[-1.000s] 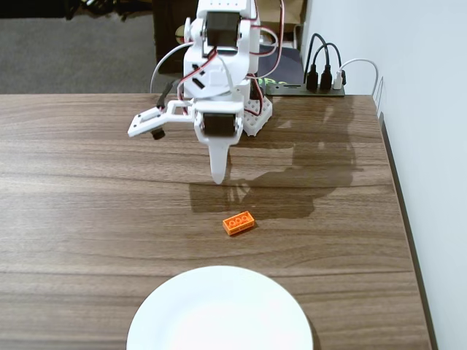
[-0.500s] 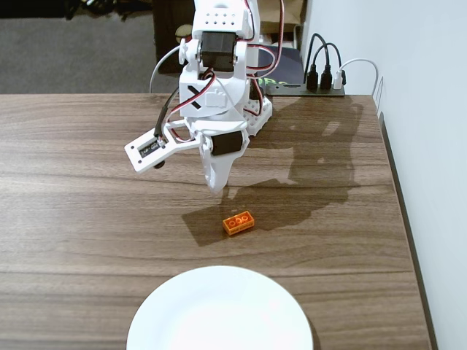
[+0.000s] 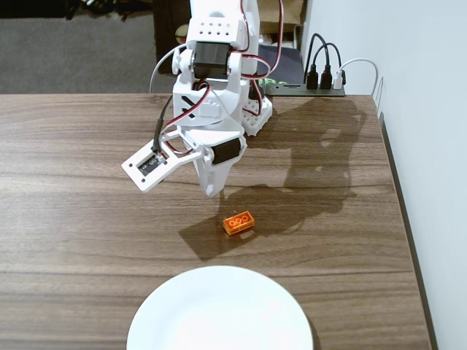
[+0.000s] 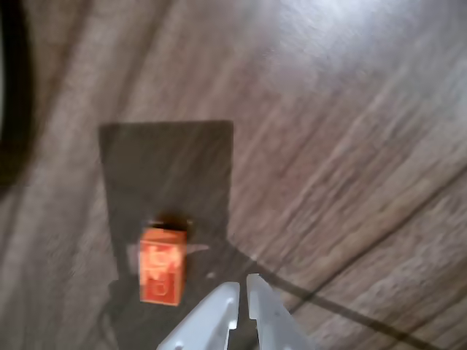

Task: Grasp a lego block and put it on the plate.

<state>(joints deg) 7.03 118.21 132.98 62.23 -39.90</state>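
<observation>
The orange lego block (image 3: 238, 222) lies flat on the wooden table, hollow side up, a little beyond the white plate (image 3: 219, 310). My white gripper (image 3: 212, 191) hangs above the table just behind and left of the block, tips pointing down, not touching it. In the wrist view the block (image 4: 162, 265) sits left of my gripper (image 4: 242, 287), whose two fingertips stand almost together with only a thin slit between them and nothing held. The plate shows there only as a pale sliver at the left edge (image 4: 2, 73).
The arm's base (image 3: 252, 113) stands at the back of the table. A power strip with black plugs (image 3: 314, 84) lies behind it. The table's right edge (image 3: 400, 219) runs beside a white wall.
The arm has leaned forward and lowered, bringing the gripper tips closer to the block. The block and plate have not moved.
</observation>
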